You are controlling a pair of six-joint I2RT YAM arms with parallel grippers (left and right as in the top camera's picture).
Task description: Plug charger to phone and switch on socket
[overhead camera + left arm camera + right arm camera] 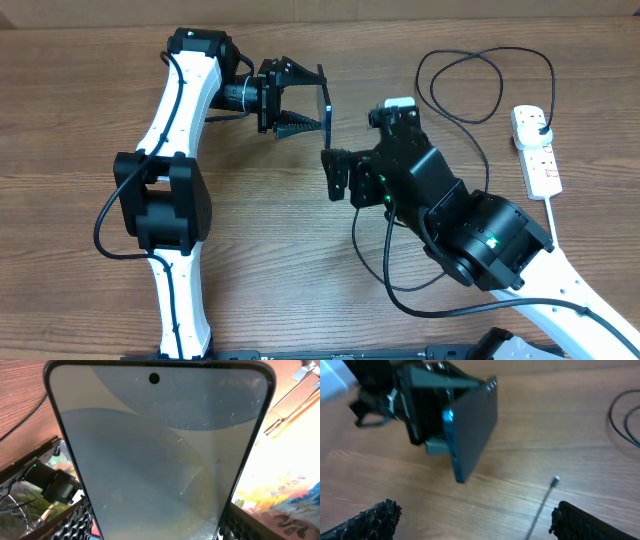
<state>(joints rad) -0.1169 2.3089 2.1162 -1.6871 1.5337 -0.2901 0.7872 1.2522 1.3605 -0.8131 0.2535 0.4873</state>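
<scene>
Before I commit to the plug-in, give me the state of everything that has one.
left gripper: shut on phone, holding it on edge.
phone: screen lit, charger not connected.
right gripper: open, empty.
charger: plug in socket, connector tip loose on the table.
socket: charger plugged in; switch position too small to tell.

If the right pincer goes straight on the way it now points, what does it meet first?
Probably the charger's metal tip, lying on the table ahead of the open right pincer. The phone in the left pincer hangs higher and left; depth is unclear.
</scene>
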